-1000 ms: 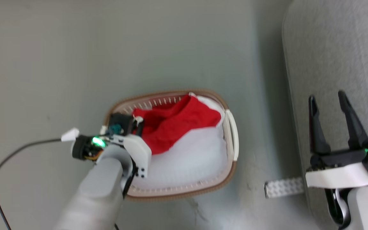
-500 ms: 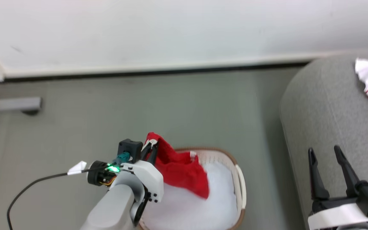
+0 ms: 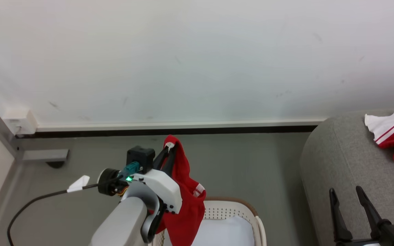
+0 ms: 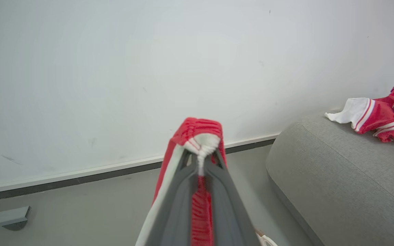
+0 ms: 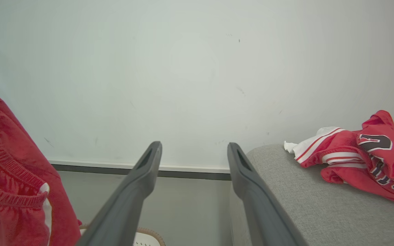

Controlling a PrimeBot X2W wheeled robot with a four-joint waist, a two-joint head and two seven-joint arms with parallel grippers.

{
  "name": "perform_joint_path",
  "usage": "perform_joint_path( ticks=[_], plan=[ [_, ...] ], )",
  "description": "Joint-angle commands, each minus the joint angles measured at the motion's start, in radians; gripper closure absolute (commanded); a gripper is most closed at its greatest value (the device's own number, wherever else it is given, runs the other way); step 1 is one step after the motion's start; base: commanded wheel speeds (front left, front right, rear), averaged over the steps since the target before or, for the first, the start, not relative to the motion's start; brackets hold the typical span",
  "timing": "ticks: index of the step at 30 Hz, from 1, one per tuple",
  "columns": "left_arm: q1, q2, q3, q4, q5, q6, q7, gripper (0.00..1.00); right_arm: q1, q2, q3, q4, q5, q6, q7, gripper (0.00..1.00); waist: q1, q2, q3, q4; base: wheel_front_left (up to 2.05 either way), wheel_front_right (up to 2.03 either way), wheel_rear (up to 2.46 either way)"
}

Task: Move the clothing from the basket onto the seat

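My left gripper (image 3: pixel 168 153) is shut on a red garment with white trim (image 3: pixel 183 205), held up above the basket (image 3: pixel 233 208) so the cloth hangs down from its fingertips. In the left wrist view that garment (image 4: pixel 200 135) is bunched at the left gripper's tips (image 4: pixel 201 158). A second red and white garment (image 3: pixel 393 136) lies on the grey seat (image 3: pixel 347 160) at the right; its black number print (image 5: pixel 376 141) shows in the right wrist view. My right gripper (image 3: pixel 348 194) stands open and empty in front of the seat (image 5: pixel 320 205), its fingertips apart (image 5: pixel 193 147).
A white wall (image 3: pixel 197 58) with a dark baseboard (image 3: pixel 169 131) runs behind. A pale bluish-white pad (image 3: pixel 224 232) lies inside the basket. A grey bracket (image 3: pixel 44 155) and a white box (image 3: pixel 19 123) sit at the far left. Grey floor (image 3: pixel 251 164) separates basket and seat.
My left gripper has lifted the red garment out of the basket and higher. The head camera has tilted up, so the basket slid to the bottom edge and the wall came into view.
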Motion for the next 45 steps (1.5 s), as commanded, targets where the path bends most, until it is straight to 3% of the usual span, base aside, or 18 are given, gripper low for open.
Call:
perform_joint_path(
  ticks=[1, 15, 26, 33, 45],
  plan=[
    [0.015, 0.010, -0.001, -0.019, -0.008, 0.006, 0.006, 1.00, 0.018, 0.000, -0.004, 0.002, -0.008, -0.003, 0.000, 0.00, 0.0003, 0.0000, -0.020, 0.006, 0.00, 0.00, 0.00],
    [0.074, 0.101, 0.003, -0.332, -0.015, 0.052, 0.149, 1.00, 0.085, 0.000, 0.026, 0.012, 0.014, -0.003, 0.000, 0.00, 0.0003, 0.0000, -0.088, -0.006, 0.00, 0.00, 0.00],
    [0.108, 0.129, -0.008, -0.452, -0.014, 0.083, 0.204, 1.00, 0.088, 0.000, 0.070, 0.011, 0.008, -0.003, 0.000, 0.00, 0.0003, 0.0000, -0.092, -0.013, 0.00, 0.00, 0.00],
    [0.111, 0.129, -0.021, -0.491, -0.014, 0.088, 0.220, 1.00, 0.044, -0.049, 0.236, 0.013, 0.045, -0.003, 0.000, 0.00, 0.0003, 0.0000, -0.087, -0.013, 0.00, 0.00, 0.00],
    [0.088, 0.114, -0.051, -0.513, -0.008, 0.085, 0.235, 1.00, -0.176, -0.123, 0.587, 0.114, 0.105, -0.003, 0.000, 0.00, 0.0003, 0.0000, -0.081, -0.006, 0.00, 0.00, 0.00]
  ],
)
